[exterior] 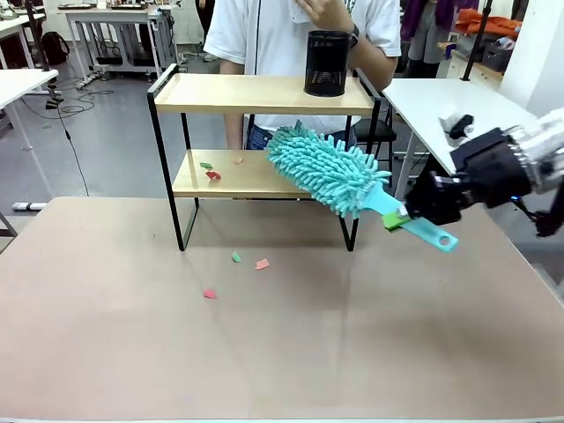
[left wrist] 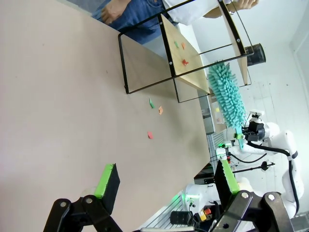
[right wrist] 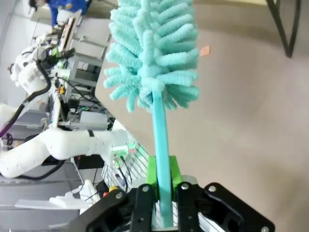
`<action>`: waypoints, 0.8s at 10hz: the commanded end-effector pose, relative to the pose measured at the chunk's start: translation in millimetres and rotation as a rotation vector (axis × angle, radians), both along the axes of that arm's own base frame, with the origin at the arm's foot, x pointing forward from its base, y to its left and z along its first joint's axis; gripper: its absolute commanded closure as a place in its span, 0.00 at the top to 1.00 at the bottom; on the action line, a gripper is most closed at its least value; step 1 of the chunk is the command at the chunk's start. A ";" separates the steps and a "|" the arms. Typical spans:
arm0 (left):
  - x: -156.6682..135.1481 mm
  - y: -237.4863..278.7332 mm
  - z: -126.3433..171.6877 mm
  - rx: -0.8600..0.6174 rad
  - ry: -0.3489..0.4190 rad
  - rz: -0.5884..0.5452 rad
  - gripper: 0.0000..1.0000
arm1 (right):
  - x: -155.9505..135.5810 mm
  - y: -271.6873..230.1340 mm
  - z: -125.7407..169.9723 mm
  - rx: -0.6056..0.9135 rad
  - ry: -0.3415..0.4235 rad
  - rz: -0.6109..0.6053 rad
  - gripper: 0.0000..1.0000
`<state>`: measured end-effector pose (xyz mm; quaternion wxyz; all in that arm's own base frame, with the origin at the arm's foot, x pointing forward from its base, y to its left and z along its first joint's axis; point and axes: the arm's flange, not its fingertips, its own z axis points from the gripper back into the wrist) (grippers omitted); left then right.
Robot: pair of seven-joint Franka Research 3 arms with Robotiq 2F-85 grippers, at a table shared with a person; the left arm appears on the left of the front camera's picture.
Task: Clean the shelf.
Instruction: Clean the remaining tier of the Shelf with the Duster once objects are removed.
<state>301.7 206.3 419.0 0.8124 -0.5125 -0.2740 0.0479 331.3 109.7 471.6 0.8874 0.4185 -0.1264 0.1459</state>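
Right gripper (exterior: 398, 217) pinches the turquoise duster (exterior: 328, 169) by its handle, fluffy head over the lower board's right end. Left gripper (left wrist: 166, 181) hangs spread wide over the table (exterior: 370, 352). The shelf (exterior: 247, 93) stands far-centre: light boards, black frame. A black mesh cup (exterior: 327, 63) sits top right. Paper scraps (exterior: 211, 174) lie on the lower board, more scraps (exterior: 262, 263) just in front, with a person (exterior: 264, 35) close behind.

My worktop (exterior: 282, 352) is matte tan. Beyond it I see grey floor (exterior: 106, 150), one white table (exterior: 22, 84) far left, a second white table (exterior: 441, 97) far right.
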 end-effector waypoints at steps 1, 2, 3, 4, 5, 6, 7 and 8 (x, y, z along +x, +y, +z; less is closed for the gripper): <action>0.4 -1.3 -0.6 -0.013 -0.035 0.000 1.00 | 43.2 40.1 -0.8 -0.060 0.045 -0.077 0.12; 0.4 -1.3 -0.6 -0.013 -0.035 0.000 1.00 | 58.3 54.4 -2.5 -0.076 0.052 -0.100 0.12; 0.4 -1.3 -0.6 -0.013 -0.035 0.000 1.00 | 74.6 67.2 -5.2 -0.135 0.036 -0.168 0.00; 0.4 -1.3 -0.6 -0.013 -0.035 0.000 1.00 | 88.7 79.8 -8.8 -0.115 0.018 -0.163 0.08; 0.4 -1.3 -0.6 -0.013 -0.035 0.000 1.00 | 103.4 91.1 -14.0 -0.125 0.016 -0.168 0.08; 0.4 -1.3 -0.6 -0.013 -0.035 0.000 1.00 | 113.7 100.4 -18.1 -0.134 0.028 -0.155 0.08; 0.4 -1.3 -0.6 -0.013 -0.035 0.000 1.00 | 122.1 108.9 -21.6 -0.148 0.022 -0.142 0.08; 0.4 -1.3 -0.6 -0.013 -0.035 0.000 1.00 | 130.2 117.3 -24.9 -0.169 0.021 -0.134 0.08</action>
